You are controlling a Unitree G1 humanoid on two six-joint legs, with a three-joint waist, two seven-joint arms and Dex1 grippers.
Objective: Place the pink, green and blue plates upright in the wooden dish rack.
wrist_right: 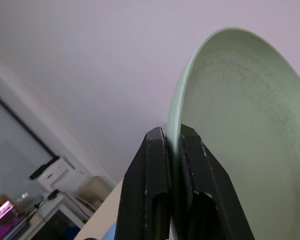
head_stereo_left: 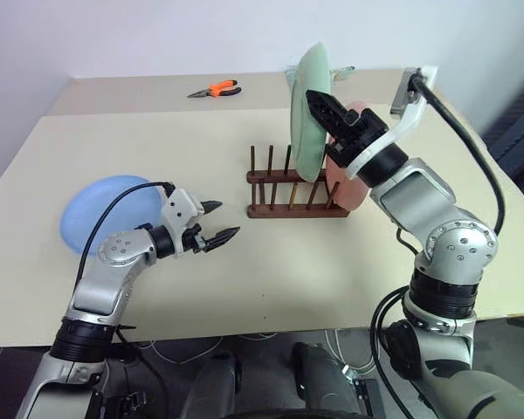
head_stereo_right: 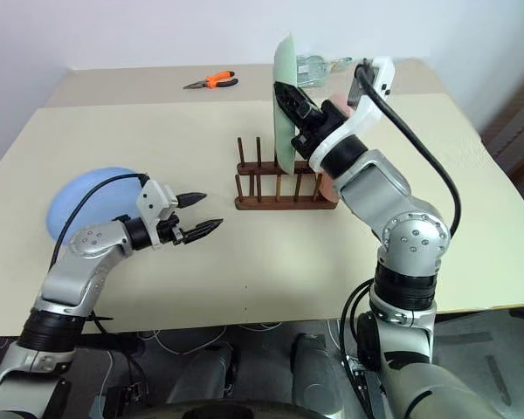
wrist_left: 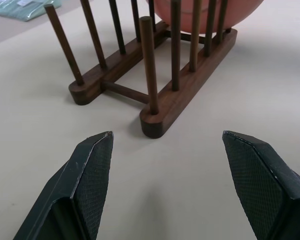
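Right end effector [head_stereo_left: 319, 101] clamps the green plate [head_stereo_left: 309, 109] upright above the wooden dish rack [head_stereo_left: 293, 194]. Left end effector [head_stereo_left: 218, 222] gapes wide, empty, over the table [head_stereo_left: 271, 279].

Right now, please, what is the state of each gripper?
Left gripper: open, holding nothing.
Right gripper: shut on the green plate, held upright above the wooden dish rack.

Left gripper [head_stereo_left: 217, 222]: low, arm bent, fingers spread apart, empty. Right gripper [head_stereo_left: 321, 108]: raised, arm reaching forward, fingers pinched together.
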